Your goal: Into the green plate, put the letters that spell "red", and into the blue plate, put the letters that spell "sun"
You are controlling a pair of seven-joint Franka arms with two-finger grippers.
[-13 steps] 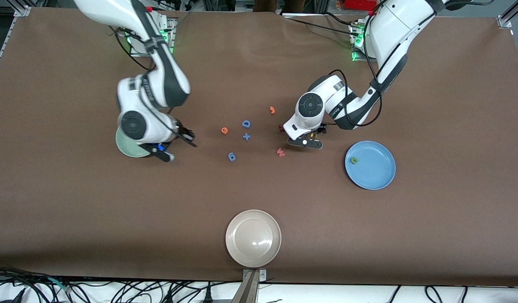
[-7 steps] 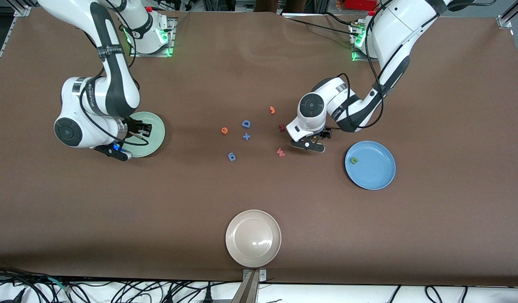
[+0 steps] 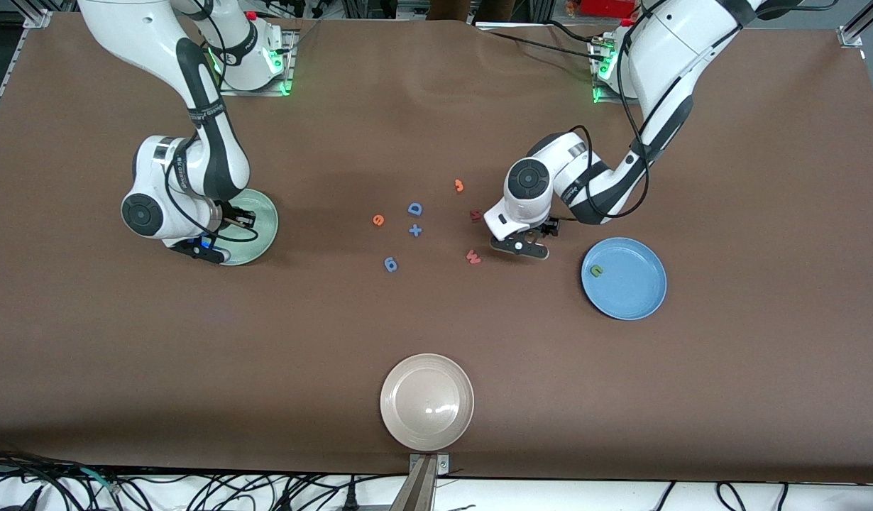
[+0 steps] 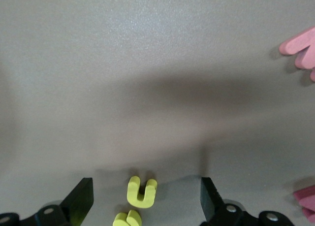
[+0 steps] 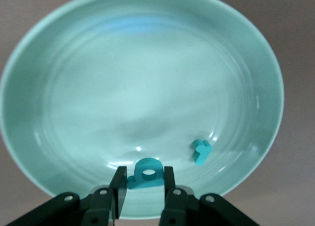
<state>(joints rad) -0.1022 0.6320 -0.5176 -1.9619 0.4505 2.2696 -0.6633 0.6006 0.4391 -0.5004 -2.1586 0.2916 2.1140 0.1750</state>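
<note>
My right gripper (image 5: 142,186) hangs low over the green plate (image 3: 265,213) (image 5: 88,63), shut on the teal "d" (image 5: 147,169). The teal "r" (image 5: 201,151) lies in that plate beside it. The orange "e" (image 3: 378,220) rests on the table near the middle. My left gripper (image 3: 532,234) (image 4: 145,202) stands open just above the table, between the red "w" and the blue plate (image 3: 635,298). A yellow "n" (image 4: 141,191) lies between its fingers, untouched. A second yellow piece (image 4: 127,219) lies right by it, cut off by the picture's edge. The olive "u" (image 3: 596,270) sits in the blue plate.
A blue "D" (image 3: 415,209), a blue plus (image 3: 415,231) and another blue letter (image 3: 390,264) lie mid-table. An orange hook (image 3: 459,186), a dark red "m" (image 3: 475,215) and a red "w" (image 3: 473,257) lie close to my left gripper. A beige plate (image 3: 427,402) sits near the front edge.
My right arm swung from beside the middle letters toward its own end and now hangs over the green plate with the teal "d". My left gripper shifted slightly toward the blue plate.
</note>
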